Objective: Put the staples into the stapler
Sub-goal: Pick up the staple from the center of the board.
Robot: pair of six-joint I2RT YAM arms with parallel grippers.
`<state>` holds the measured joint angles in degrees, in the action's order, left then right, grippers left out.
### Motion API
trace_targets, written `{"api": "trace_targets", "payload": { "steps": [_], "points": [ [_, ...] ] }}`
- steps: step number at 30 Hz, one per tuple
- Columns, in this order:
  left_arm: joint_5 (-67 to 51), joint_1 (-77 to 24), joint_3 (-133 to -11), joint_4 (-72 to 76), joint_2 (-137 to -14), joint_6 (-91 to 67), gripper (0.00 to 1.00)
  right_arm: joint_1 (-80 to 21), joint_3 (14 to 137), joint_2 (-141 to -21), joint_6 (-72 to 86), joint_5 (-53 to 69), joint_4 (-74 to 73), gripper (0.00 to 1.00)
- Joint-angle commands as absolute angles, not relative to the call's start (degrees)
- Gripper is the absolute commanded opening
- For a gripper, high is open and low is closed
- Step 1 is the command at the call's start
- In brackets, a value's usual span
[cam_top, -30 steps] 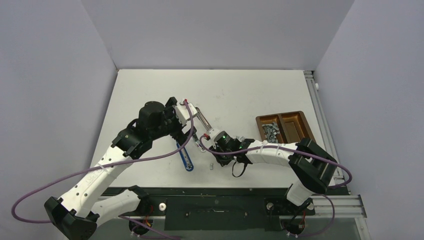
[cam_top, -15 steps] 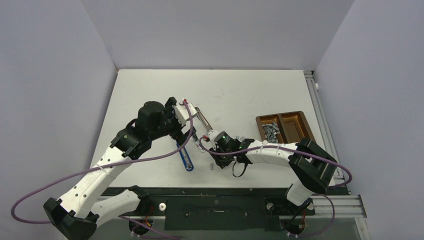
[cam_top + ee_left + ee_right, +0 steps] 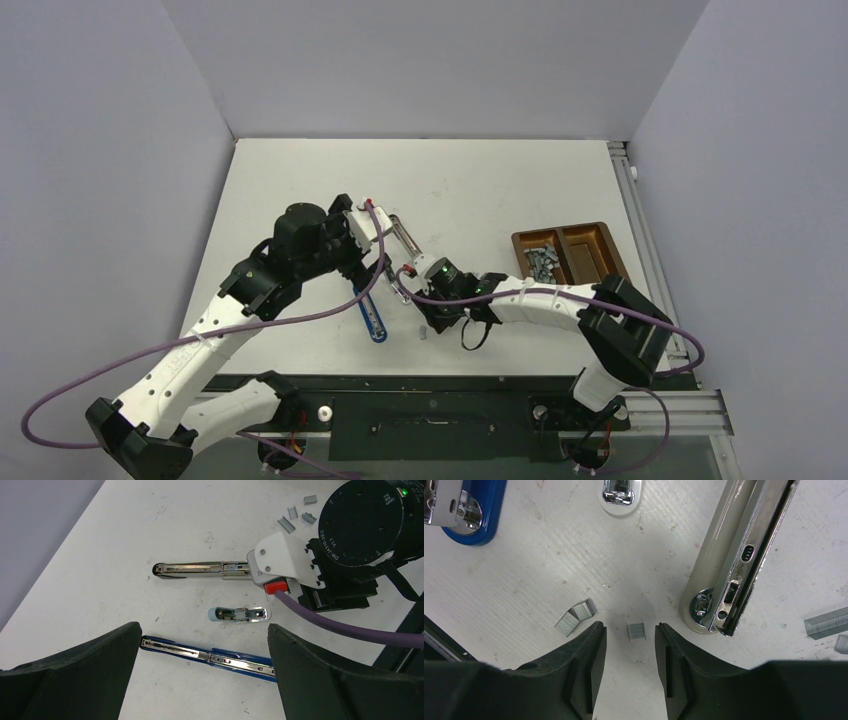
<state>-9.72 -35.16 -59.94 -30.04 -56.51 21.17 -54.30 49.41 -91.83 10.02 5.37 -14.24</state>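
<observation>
A short staple strip (image 3: 636, 631) lies flat on the table between the tips of my right gripper (image 3: 630, 628), which is open and touches nothing. Two more staples (image 3: 575, 616) lie just left of it and a longer strip (image 3: 825, 622) at the right edge. A beige stapler (image 3: 734, 560), opened flat with its metal channel up, ends beside the right fingertip. My left gripper (image 3: 204, 630) hangs wide open above a blue stapler (image 3: 210, 656), also opened flat. A small pale stapler (image 3: 238, 614) lies between the two staplers.
A brown two-part tray (image 3: 590, 245) stands at the right with a heap of staples (image 3: 540, 262) in its left half. The two arms meet close together over the staplers, the right wrist (image 3: 360, 525) just beyond the beige stapler. Purple cables loop around both arms.
My right wrist has shifted a little to the left, toward the left arm. The left arm and the staplers have not moved.
</observation>
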Motion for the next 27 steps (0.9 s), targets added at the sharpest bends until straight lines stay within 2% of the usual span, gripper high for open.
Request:
{"api": "trace_targets", "payload": {
  "steps": [1, 9, 17, 27],
  "points": [
    [-10.6, -34.9, -62.2, -29.4, -55.1, 20.8, 0.96, -54.1, 51.2, -93.4, 10.1, 5.1, -13.3, 0.41],
    [-10.8, -34.9, -62.2, -29.3, -55.2, 20.8, 0.96, -53.8, 50.4, -94.1, 10.1, 5.3, -13.4, 0.39],
    [-10.7, -34.9, -62.3, -29.3, -55.3, 20.7, 0.96, -53.8, 49.6, -93.2, 10.5, 5.3, -13.4, 0.3],
    [-10.7, -34.9, -62.4, -29.4, -55.2, 20.6, 0.96, -53.9, 48.3, -92.1, 11.3, 5.2, -13.8, 0.33]
  ]
}}
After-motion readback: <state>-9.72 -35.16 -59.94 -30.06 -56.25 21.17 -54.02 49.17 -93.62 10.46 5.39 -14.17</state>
